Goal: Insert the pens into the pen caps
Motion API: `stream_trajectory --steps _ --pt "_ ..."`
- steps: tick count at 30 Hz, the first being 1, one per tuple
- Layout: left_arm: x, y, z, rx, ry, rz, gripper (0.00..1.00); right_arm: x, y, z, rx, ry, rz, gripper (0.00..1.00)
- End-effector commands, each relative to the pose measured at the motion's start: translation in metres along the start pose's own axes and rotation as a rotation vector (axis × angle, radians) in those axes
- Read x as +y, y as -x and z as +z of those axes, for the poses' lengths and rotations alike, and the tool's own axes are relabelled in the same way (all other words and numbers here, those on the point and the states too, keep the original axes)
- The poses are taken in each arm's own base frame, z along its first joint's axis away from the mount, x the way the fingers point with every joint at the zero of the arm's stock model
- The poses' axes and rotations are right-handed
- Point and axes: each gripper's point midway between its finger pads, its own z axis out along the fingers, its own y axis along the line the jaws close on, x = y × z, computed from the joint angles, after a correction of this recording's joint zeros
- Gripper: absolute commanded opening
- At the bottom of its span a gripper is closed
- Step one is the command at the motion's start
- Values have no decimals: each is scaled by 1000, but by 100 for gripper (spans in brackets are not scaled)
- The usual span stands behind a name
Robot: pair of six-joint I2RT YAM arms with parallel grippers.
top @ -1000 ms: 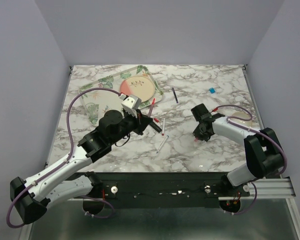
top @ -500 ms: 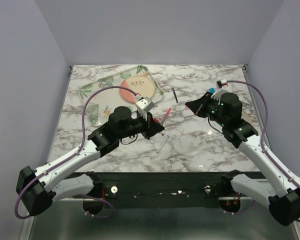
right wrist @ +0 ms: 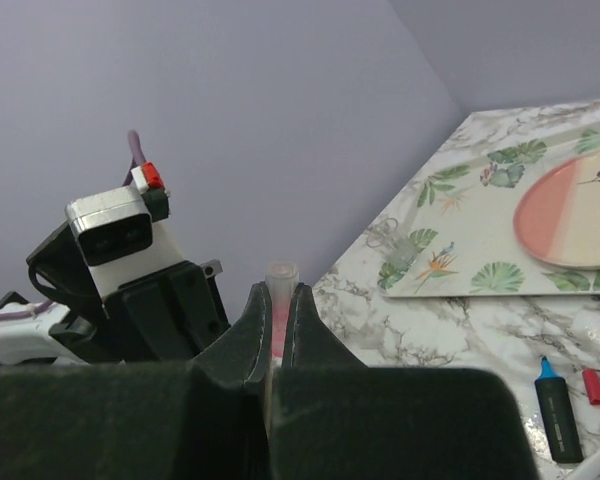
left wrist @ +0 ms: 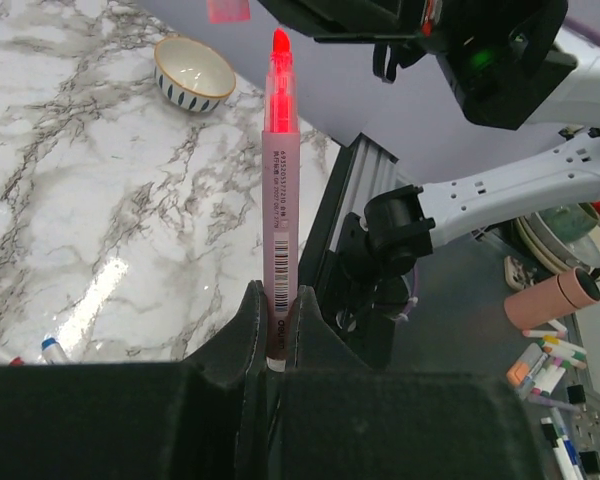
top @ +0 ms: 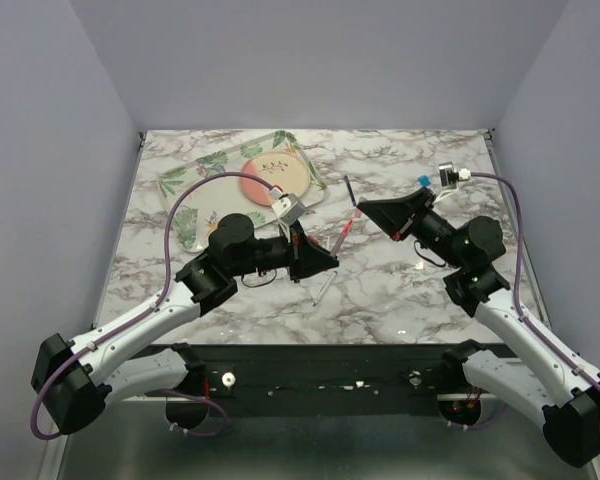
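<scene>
Pink pen point(left wrist: 280, 180) gripped in our left hand point(left wrist: 280, 300), clear cap point(right wrist: 281, 270) pinched in our right hand point(right wrist: 279, 296); we should align tip with cap mouth, then push gently.

The desk point(top: 380, 290) is finished in a white, grey-veined marble pattern, smooth and glossy enough for light to be reflected from it. The pink-and-white pen point(left wrist: 280, 190) is made of smooth plastic, with a printed barcode label on the barrel and a translucent red tip. The pen cap point(right wrist: 281, 275) is formed of clear, pink-tinted plastic. The left end effector point(left wrist: 277, 305) and right end effector point(right wrist: 276, 305) are moulded in matt black plastic. The bowl point(left wrist: 185, 98) is glazed and shiny. A rail point(left wrist: 355, 190) of ribbed grey metal is set along the desk edge.
</scene>
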Motion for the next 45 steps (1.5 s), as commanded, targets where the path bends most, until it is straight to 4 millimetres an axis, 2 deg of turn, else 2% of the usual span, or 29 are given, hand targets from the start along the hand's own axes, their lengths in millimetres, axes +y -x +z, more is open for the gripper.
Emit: stream_trajectory --steps 1,19,29,38,45 --pt "-10 6 -4 -25 -52 -2 0 27 3 -8 -50 142 -18 1" --pt "-3 3 -1 -12 -38 -17 0 28 5 -1 -82 170 62 1" --pt "-2 5 -1 -19 -33 -21 0 32 -2 2 -58 190 61 1" --pt "0 10 -4 -40 -17 -21 0 28 -24 3 -14 181 69 1" --pt "6 19 -5 -82 1 -65 0 17 -51 -1 30 125 48 1"
